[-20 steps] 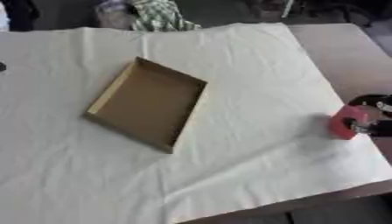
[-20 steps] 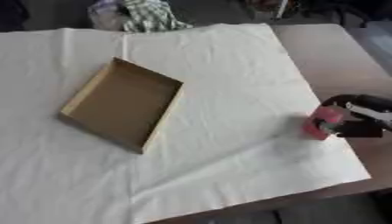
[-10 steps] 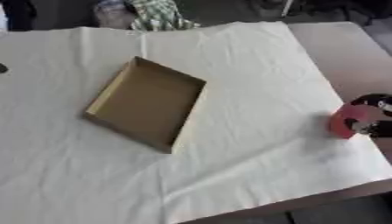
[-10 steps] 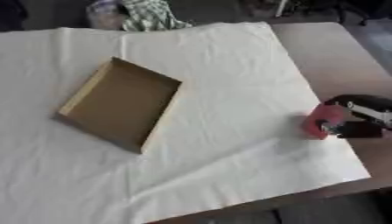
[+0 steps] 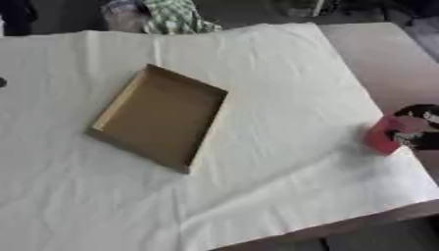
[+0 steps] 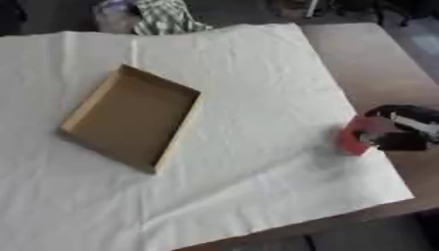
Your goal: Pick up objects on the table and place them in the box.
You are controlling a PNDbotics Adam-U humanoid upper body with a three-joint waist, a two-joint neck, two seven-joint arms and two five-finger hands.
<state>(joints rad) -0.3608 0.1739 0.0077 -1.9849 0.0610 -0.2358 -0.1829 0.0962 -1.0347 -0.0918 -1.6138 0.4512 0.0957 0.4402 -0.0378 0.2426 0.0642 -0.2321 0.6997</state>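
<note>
A shallow open cardboard box [image 5: 158, 117] lies askew on the white cloth, left of the middle, with nothing inside it. At the cloth's right edge my right hand [image 6: 404, 131] comes in from the right, its black fingers curled round a red block. The object throws a soft shadow on the cloth to its left; whether it touches the cloth is unclear. My left hand does not show.
The white cloth [image 5: 257, 63] covers most of the brown table [image 5: 377, 54], which shows bare along the right side. A green checked cloth bundle [image 5: 171, 14] lies past the far edge. A small dark shape [image 5: 3, 82] sits at the left border.
</note>
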